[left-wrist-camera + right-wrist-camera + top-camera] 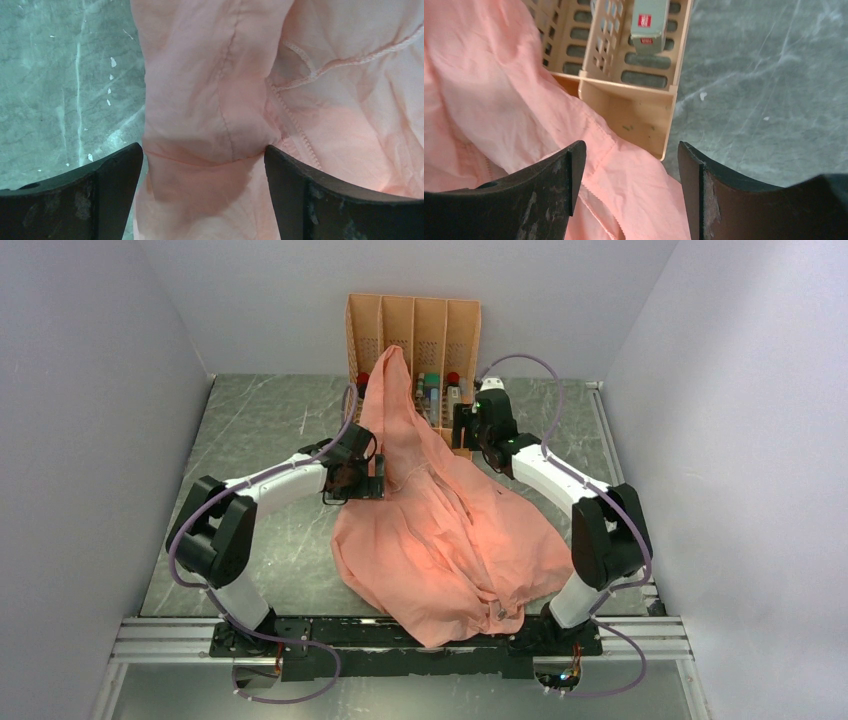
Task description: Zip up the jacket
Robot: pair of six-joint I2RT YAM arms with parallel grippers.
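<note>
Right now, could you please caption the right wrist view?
Open jaws above the salmon-pink jacket draped against the perforated organizer rack.

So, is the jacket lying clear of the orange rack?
No, the jacket has one end draped up against the rack, covering part of its front.

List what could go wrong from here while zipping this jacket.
1. The jacket is draped up over the rack; pulling it could tip the rack or drag it forward.
2. The right gripper, open, hangs close to the rack's front corner and might knock it.
3. The left gripper, open, straddles bunched fabric and may pinch plain cloth instead of the zipper.
</note>
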